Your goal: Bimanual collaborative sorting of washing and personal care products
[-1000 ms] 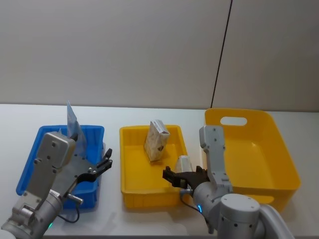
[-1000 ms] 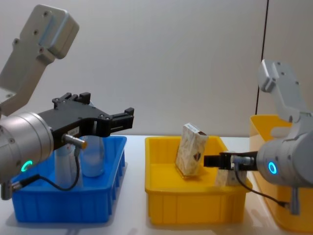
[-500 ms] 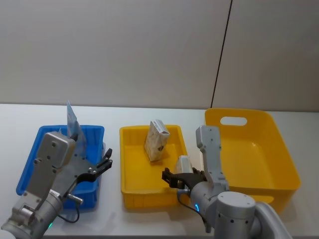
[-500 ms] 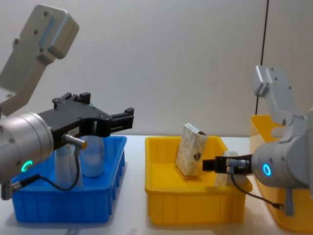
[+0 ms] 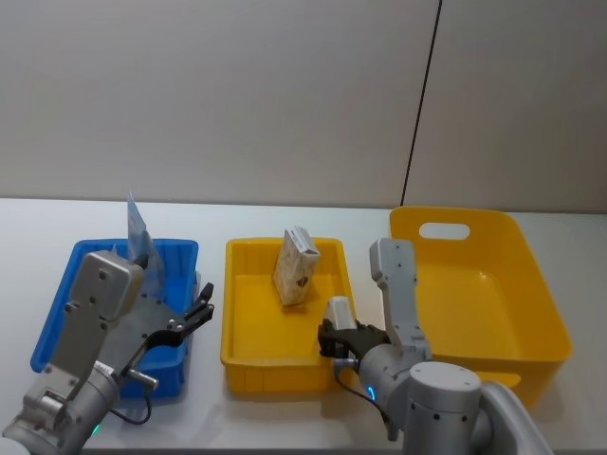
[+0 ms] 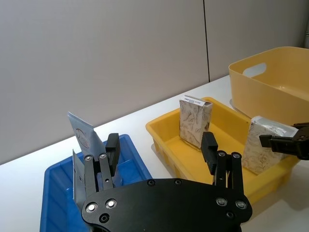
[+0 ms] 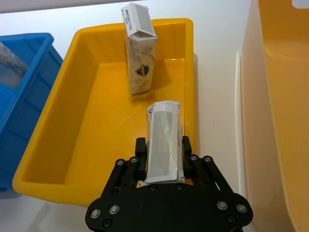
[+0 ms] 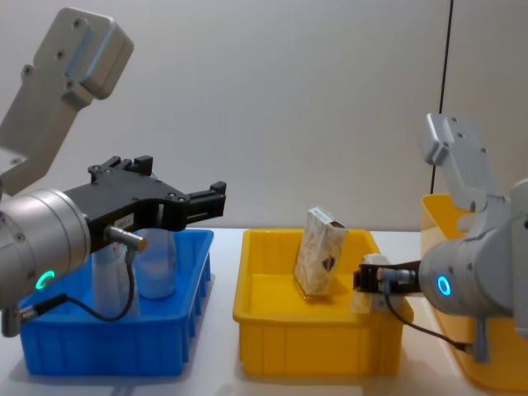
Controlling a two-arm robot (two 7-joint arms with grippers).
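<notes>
My right gripper (image 7: 163,155) is clamped on a patterned carton (image 7: 164,137), gripping its long sides with the top end pointing away from the wrist. That leaves the foot of the box free to meet a floor first. It sits at about 4 o'clock in the small yellow tray (image 5: 270,368), close against the right-hand wall. I cannot tell from the chest view whether its base touches the tray floor.

A second carton (image 5: 296,268) stands upright at 12 o'clock in that tray, near the back wall and well apart from the held one. One tube (image 6: 88,137) and a second tube (image 6: 77,171) stand in the blue tray (image 5: 55,308) at 9 o'clock, crimped ends up. So I judge the sort as like with like — tubes left, cartons centre.

My left gripper (image 8: 213,200) hangs spread wide and empty above the blue tray's 3 o'clock rim, clear of the tubes.

For room, the yellow tray's floor from 6 to 9 o'clock is bare. The tight edge is the right wall — the big yellow bin (image 5: 493,308) lies just beyond it at 3 o'clock, so I would keep any move inward or straight up.
</notes>
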